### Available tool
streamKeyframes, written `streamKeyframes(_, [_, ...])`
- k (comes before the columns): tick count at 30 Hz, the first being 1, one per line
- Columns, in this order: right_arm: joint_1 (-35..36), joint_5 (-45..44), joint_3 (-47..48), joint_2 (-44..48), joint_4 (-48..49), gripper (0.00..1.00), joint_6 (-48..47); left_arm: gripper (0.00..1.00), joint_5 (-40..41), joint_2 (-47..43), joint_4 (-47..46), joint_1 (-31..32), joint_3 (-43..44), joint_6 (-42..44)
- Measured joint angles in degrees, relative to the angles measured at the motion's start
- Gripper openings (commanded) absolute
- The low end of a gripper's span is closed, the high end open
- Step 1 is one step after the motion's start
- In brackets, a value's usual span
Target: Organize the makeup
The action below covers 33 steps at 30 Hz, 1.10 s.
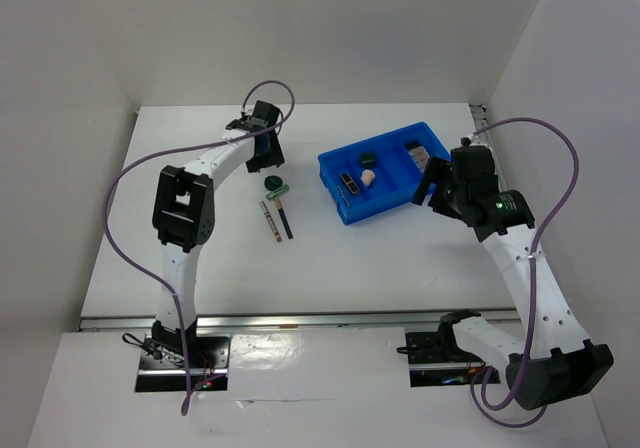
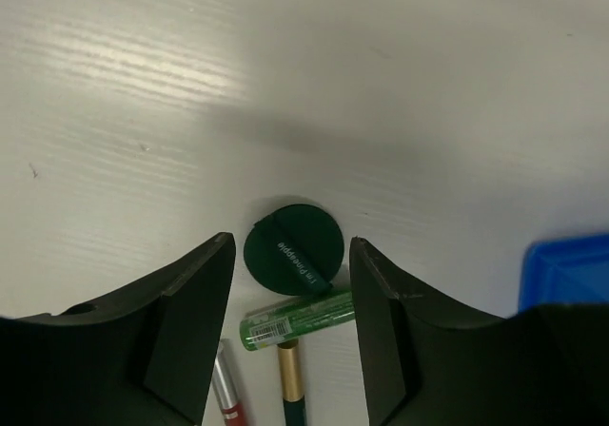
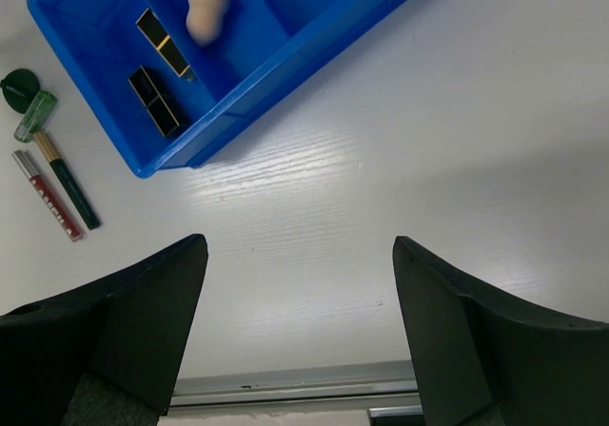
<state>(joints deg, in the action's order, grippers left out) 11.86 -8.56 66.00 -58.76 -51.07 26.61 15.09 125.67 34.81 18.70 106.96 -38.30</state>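
Note:
A dark green round compact [image 1: 273, 182] lies on the table beside a green tube [image 1: 281, 190], with two thin pencils [image 1: 278, 220] below them. My left gripper [image 1: 266, 154] is open and empty, hovering just behind the compact. In the left wrist view its jaws [image 2: 291, 247] straddle the compact [image 2: 293, 248], with the green tube [image 2: 297, 319], a red pencil [image 2: 226, 395] and a green-gold pencil [image 2: 290, 383] nearer. The blue tray [image 1: 344, 212] holds another green compact [image 1: 368, 155], the peach sponge [image 1: 369, 177], black-gold lipstick tubes [image 1: 349, 183] and a flat palette [image 1: 419, 152]. My right gripper [image 1: 428, 183] is open and empty at the tray's right end.
The right wrist view shows the tray [image 3: 166, 164] with the sponge [image 3: 206, 12] and two lipsticks [image 3: 157, 98], bare table between the open fingers [image 3: 162, 293], and the table's front edge [image 3: 285, 384]. White walls enclose the table.

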Motion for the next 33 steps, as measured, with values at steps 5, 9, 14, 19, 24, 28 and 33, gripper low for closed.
streamKeyframes(5, [0.0, 0.3, 0.0, 0.0, 0.0, 0.86, 0.0, 0.66, 0.7, 1.9, 2.9, -0.6, 0.9, -3.7])
streamKeyframes(9, [0.0, 0.5, 0.0, 0.0, 0.1, 0.86, 0.2, 0.65, -0.4, 3.5, 3.0, -1.0, 0.9, -5.3])
streamKeyframes(14, [0.0, 0.5, 0.0, 0.0, 0.1, 0.86, 0.2, 0.62, -1.5, 3.7, 2.8, -1.9, -1.8, -6.1])
streamKeyframes(19, [0.0, 0.5, -0.2, 0.0, 0.1, 0.86, 0.2, 0.45, -2.0, 3.9, 2.1, -2.3, -2.1, -7.3])
streamKeyframes(24, [0.0, 0.5, -0.5, 0.0, 0.1, 0.86, 0.2, 0.19, -2.6, 4.0, 1.1, -2.5, -2.3, -8.1])
streamKeyframes(28, [0.0, 0.5, -0.5, 0.0, 0.1, 0.86, 0.2, 0.0, -2.8, 4.4, 1.2, -2.6, -1.7, -8.3])
streamKeyframes(33, [0.0, 0.5, -0.5, 0.0, 0.1, 0.86, 0.2, 0.0, -1.8, 5.6, 2.8, -2.9, 1.2, -8.4])
